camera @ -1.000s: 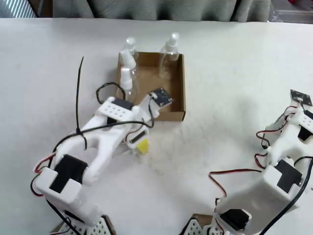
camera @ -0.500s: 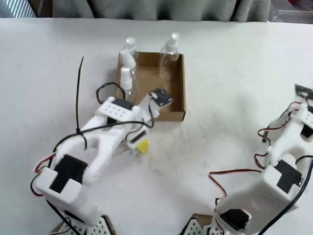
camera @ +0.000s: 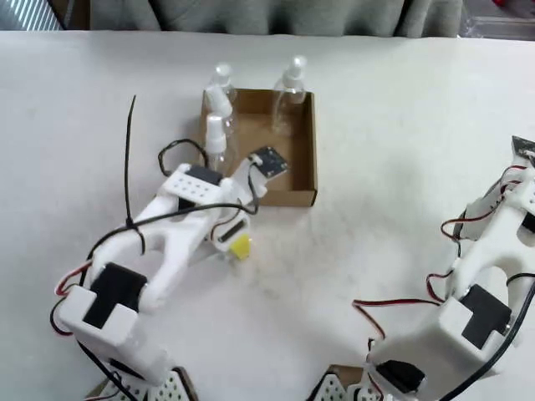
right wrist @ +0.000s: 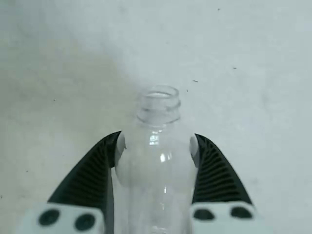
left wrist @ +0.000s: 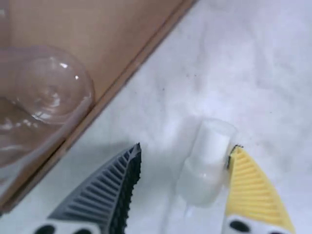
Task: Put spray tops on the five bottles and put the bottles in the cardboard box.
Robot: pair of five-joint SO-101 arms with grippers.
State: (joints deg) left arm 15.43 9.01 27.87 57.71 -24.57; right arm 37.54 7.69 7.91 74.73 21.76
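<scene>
A white spray top [left wrist: 207, 161] lies on the table between the fingers of my open left gripper [left wrist: 185, 148] and rests against the yellow finger [left wrist: 251, 190]. From above, that gripper [camera: 233, 245] sits just in front of the cardboard box [camera: 311, 159], near its front left corner. Several clear bottles with spray tops stand in the box, one at the back [camera: 292, 79] right and three along the left wall [camera: 216, 134]. My right gripper [right wrist: 157, 140] is shut on a clear bottle [right wrist: 157, 156] with an open neck and no top. The right arm [camera: 493, 251] is at the table's right edge.
The box's brown wall [left wrist: 122, 83] runs close beside the grey finger [left wrist: 117, 190], with a bottle's round base [left wrist: 44, 97] just behind it. A black cable tie [camera: 129, 159] sticks up from the left arm. White tabletop [camera: 393, 125] stretches between the box and the right arm.
The right arm has swung farther toward the table's right edge. The left arm has shifted slightly left, its gripper still by the box's front corner.
</scene>
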